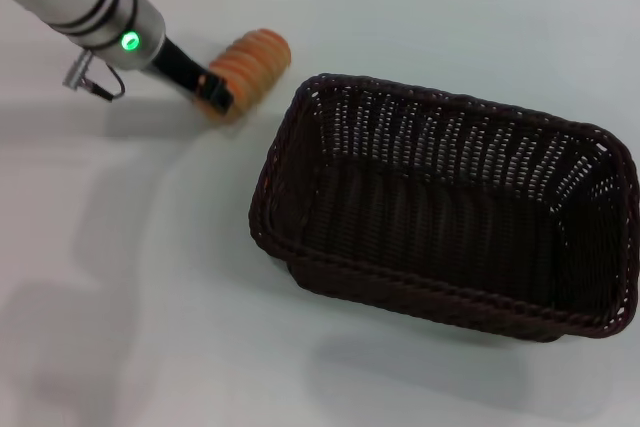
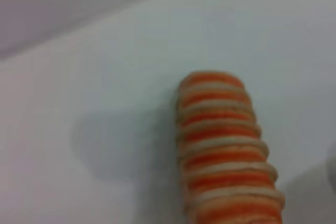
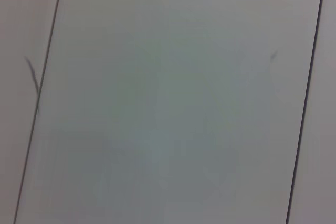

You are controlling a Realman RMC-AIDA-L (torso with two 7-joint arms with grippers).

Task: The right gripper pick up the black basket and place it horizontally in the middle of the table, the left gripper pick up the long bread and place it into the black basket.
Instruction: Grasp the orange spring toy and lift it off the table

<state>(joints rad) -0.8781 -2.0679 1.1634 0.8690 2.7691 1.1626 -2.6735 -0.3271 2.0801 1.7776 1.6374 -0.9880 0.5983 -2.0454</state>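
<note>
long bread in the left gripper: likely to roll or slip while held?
The long bread is rounded and oblong and is held in the left gripper, off the table, so a sideways nudge could hardly roll it. Its crosswise ridges may help the left gripper bite. It looks small, so likely light. Whether it squashes cannot be told.

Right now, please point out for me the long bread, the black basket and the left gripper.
long bread (image 1: 252,62): head view, on its ridged upper crust.
black basket (image 1: 600,142): head view, on the braided rim at the far right side.
left gripper (image 1: 215,90): head view, at the black fingers touching the bread's near end.
</note>
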